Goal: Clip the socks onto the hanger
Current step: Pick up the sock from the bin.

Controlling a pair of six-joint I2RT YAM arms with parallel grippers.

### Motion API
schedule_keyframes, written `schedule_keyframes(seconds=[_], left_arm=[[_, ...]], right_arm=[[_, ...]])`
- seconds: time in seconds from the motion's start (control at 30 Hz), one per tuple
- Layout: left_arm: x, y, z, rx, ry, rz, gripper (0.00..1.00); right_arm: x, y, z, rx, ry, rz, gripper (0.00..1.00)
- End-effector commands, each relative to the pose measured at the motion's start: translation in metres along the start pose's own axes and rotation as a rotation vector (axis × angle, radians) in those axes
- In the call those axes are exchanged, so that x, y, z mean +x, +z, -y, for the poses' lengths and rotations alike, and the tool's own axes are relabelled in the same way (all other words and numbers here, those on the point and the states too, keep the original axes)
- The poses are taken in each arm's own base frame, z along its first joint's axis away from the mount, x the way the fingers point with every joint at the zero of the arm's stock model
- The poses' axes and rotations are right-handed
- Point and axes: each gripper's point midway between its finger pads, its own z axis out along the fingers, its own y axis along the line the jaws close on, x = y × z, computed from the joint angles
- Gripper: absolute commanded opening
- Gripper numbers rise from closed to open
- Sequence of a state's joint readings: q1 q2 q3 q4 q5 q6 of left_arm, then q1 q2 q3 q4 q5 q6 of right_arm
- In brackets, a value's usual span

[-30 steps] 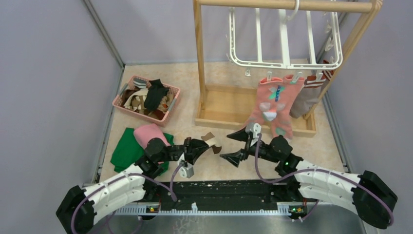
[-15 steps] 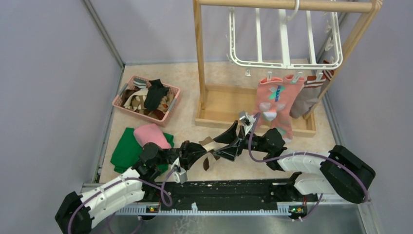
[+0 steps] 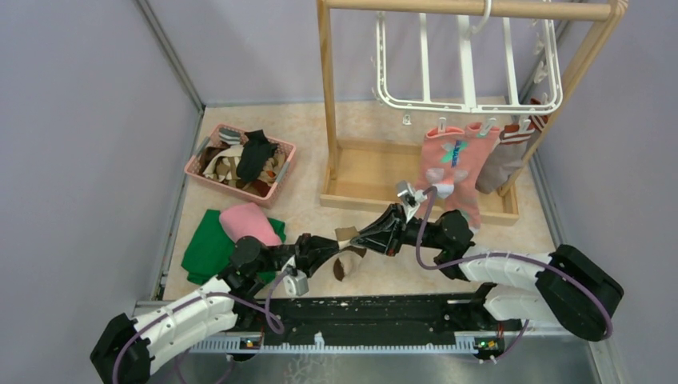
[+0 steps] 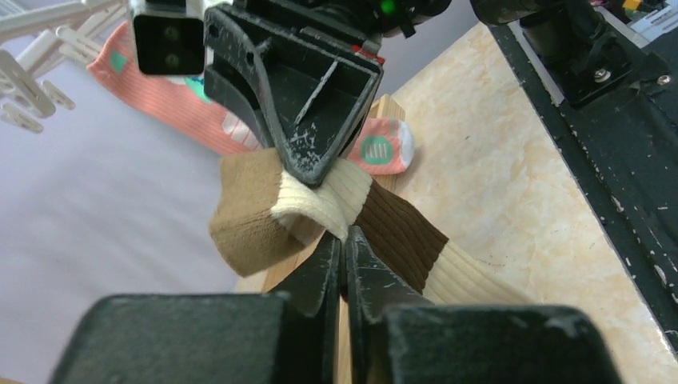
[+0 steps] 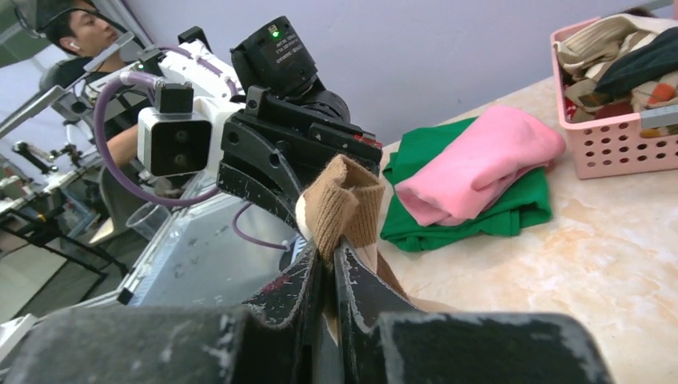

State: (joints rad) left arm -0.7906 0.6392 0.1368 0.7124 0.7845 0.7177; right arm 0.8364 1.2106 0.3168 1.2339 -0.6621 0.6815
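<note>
In the overhead view, the brown-and-cream striped fabric sock [image 3: 340, 267] is mostly covered at centre by the left gripper [image 3: 334, 246] and right gripper [image 3: 364, 238], which meet over it. The white rectangular plastic hanger [image 3: 468, 102] has its hook cut by the upper edge. At right, the grey-brown sock with red-white striped cuff [image 3: 494, 166] is partly behind the salmon pink patterned sock [image 3: 448, 164] and the wooden frame stand [image 3: 565, 96]. The heaped socks [image 3: 240, 160] in the pink plastic basket [image 3: 284, 172] are too tangled to count.
</note>
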Motion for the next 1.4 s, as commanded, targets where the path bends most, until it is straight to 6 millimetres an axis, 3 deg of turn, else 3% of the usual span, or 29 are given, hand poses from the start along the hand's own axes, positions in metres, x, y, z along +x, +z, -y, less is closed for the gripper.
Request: schedule_keyframes(seconds=[0.0,0.23,0.4,0.6,0.77,0.93,1.13,1.37], left_arm=[[-0.006,0.0,-0.012,-0.074,-0.107,0.013,0.15],[-0.017,-0.001,-0.03,-0.222,-0.497,0.053,0.47],[-0.028,0.004,-0.04,-0.261,-0.71,0.097,0.57],[-0.037,0.016,-0.057,-0.266,-0.841,0.123,0.51],[-0.038,0.029,-0.061,-0.214,-0.921,0.101,0.42],[-0.027,0.027,-0.061,-0.246,-0.948,0.03,0.45],[-0.027,0.017,-0.067,-0.306,-0.94,-0.006,0.52],[-0.028,0.032,-0.058,-0.223,-1.04,0.027,0.43]], right_arm=[[-0.026,0.006,-0.007,0.02,-0.2,0.04,0.07],[-0.026,-0.014,0.008,0.162,-0.508,0.008,0.04],[-0.015,-0.025,0.007,0.152,-0.749,-0.031,0.04],[0.002,-0.025,0.011,0.15,-0.931,-0.105,0.05],[-0.004,-0.029,0.018,0.231,-1.012,-0.102,0.06],[-0.017,-0.038,0.016,0.276,-1.061,-0.053,0.06],[-0.021,-0.044,0.015,0.292,-1.09,-0.036,0.07],[-0.018,-0.041,0.014,0.269,-1.092,-0.04,0.07]])
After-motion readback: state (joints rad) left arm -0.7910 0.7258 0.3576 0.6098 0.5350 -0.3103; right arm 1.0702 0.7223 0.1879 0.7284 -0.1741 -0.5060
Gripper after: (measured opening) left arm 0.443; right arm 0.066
